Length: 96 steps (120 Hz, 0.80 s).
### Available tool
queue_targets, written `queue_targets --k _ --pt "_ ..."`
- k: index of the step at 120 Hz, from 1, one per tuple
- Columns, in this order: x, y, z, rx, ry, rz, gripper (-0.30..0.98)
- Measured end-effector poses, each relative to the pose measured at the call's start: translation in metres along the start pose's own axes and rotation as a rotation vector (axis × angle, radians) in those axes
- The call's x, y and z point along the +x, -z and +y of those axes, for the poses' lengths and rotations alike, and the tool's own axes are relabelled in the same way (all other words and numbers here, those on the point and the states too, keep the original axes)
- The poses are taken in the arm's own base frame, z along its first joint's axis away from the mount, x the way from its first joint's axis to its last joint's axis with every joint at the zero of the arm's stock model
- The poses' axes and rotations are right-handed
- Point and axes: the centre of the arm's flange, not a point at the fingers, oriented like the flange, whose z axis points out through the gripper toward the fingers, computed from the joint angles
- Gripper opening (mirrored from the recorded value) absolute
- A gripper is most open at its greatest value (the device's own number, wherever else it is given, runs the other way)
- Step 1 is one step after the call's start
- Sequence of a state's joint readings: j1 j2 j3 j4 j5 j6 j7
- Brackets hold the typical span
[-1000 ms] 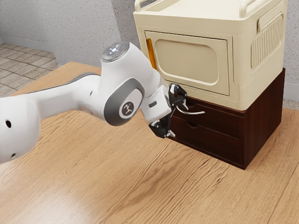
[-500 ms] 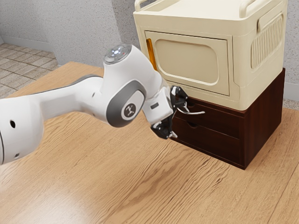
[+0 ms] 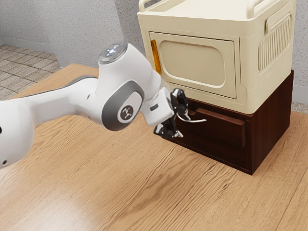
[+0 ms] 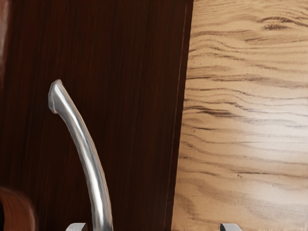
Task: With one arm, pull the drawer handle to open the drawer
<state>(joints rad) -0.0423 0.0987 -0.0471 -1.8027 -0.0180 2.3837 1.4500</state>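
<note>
While wrist view shows handle, exterior has open hand, drawer ajar

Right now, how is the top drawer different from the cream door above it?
The top drawer is dark brown; the cream door is much paler. The top drawer sticks out a little, but the cream door looks shut. The top drawer has a curved silver handle at its front; the cream door has an orange strip. Both are wider than tall.
</note>
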Motion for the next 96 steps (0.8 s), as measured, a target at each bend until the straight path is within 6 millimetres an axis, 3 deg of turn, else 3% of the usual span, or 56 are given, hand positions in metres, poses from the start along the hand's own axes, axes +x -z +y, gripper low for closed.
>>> queue_targets --k 32,96 --pt "0.0 0.012 0.015 -0.005 0.011 -0.002 0.24" --pt "0.0 0.029 0.043 -0.01 0.026 -0.007 0.24"
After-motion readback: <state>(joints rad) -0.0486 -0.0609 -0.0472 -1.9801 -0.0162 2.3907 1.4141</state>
